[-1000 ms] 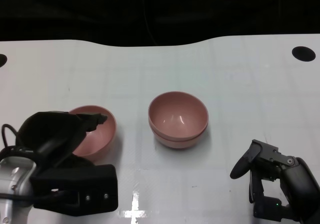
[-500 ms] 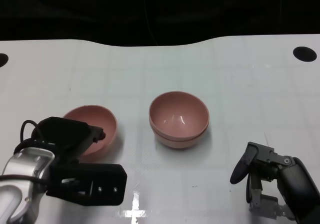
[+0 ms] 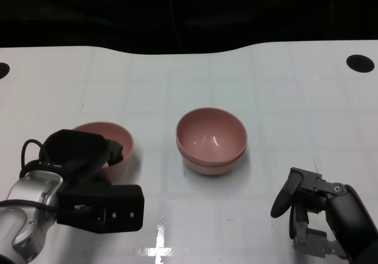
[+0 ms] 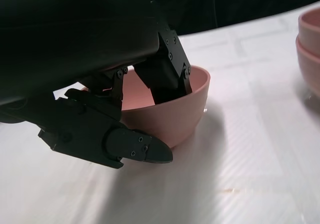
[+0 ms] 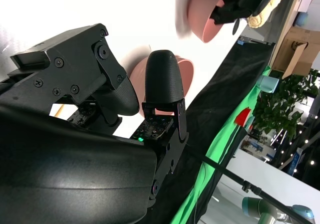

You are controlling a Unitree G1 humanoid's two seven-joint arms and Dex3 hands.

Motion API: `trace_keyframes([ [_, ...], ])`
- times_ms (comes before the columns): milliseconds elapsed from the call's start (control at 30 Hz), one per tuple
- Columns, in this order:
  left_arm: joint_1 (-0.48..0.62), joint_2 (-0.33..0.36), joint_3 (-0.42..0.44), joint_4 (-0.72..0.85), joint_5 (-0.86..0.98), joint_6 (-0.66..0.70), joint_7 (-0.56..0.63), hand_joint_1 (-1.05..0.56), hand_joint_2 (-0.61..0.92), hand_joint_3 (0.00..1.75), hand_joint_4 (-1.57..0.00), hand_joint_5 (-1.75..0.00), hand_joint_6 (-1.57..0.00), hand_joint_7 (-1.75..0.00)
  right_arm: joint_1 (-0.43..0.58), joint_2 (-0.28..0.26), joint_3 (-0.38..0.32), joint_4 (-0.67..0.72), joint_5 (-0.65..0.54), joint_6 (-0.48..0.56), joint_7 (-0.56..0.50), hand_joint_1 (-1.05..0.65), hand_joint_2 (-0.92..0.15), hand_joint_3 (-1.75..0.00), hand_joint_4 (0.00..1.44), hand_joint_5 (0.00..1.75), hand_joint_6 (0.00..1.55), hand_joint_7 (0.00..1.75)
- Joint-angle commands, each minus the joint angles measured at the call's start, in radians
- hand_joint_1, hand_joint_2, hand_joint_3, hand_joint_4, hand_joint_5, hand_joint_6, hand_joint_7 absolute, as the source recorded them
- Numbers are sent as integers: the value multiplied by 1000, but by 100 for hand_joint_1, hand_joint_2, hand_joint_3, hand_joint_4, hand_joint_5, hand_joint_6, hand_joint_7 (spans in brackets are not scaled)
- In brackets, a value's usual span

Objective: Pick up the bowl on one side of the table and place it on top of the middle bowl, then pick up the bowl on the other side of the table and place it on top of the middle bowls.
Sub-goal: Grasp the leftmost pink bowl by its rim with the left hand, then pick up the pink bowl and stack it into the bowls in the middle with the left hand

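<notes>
I see a white table with a dark hole at two o'clock and blackness beyond its far edge; the right wrist view shows green cloth and plants. My left hand pinches the side bowl at nine o'clock, fingers inside the rim, thumb outside. The stacked bowls sit at centre. My right hand hangs closed and empty at five o'clock. Since half a second ago the side bowl has shifted slightly left with the hand.
</notes>
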Motion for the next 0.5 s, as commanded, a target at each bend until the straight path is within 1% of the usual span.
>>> trace_keyframes([
  [33, -31, 1, 9, 39, -12, -40, 114, -25, 83, 45, -87, -175, -67, -146, 1, -4, -5, -7, 4, 0, 3, -5, -29, -155, 91, 175, 79, 154],
  [67, -34, -2, 12, 45, -17, -55, 147, -24, 80, 50, -87, -175, -62, -158, 2, -3, -5, -9, 4, 1, 3, -5, -29, -155, 91, 175, 79, 153],
  [100, -36, -4, 15, 48, -22, -64, 172, -24, 76, 57, -87, -175, -61, -166, 3, -2, -5, -11, 5, 2, 4, -5, -29, -155, 90, 175, 79, 153],
  [133, -38, -5, 16, 48, -25, -75, 194, -24, 73, 64, -87, -175, -60, -170, 3, -1, -5, -11, 7, -1, 4, -5, -29, -155, 90, 175, 79, 153],
  [167, -40, -6, 19, 43, -32, -90, 212, -25, 68, 75, -87, -175, -60, -168, 4, 0, -4, -11, 9, -1, 5, -4, -29, -155, 90, 175, 79, 153],
  [267, -46, -7, 23, 23, -50, -130, 251, -24, 60, 88, -85, -175, -63, -163, 4, 0, -4, -9, 10, -5, 8, -4, -29, -156, 90, 175, 79, 153],
  [300, -51, -9, 22, 13, -51, -142, 266, -24, 58, 90, -85, -175, -63, -163, 4, 0, -4, -8, 11, -7, 9, -4, -29, -156, 90, 175, 79, 153],
  [367, -60, -17, 20, -3, -51, -164, 290, -25, 54, 93, -85, -175, -68, -154, 4, 0, -4, -9, 13, -7, 11, -4, -30, -156, 90, 175, 79, 153],
  [433, -71, -29, 16, -10, -53, -191, 312, -23, 53, 96, -85, -175, -69, -157, 4, 0, -5, -9, 14, -5, 12, -5, -30, -156, 90, 175, 79, 153],
  [500, -82, -41, 11, -16, -62, -217, 312, -23, 54, 100, -85, -175, -69, -156, 4, -1, -5, -8, 10, -6, 12, -5, -30, -156, 90, 175, 79, 153],
])
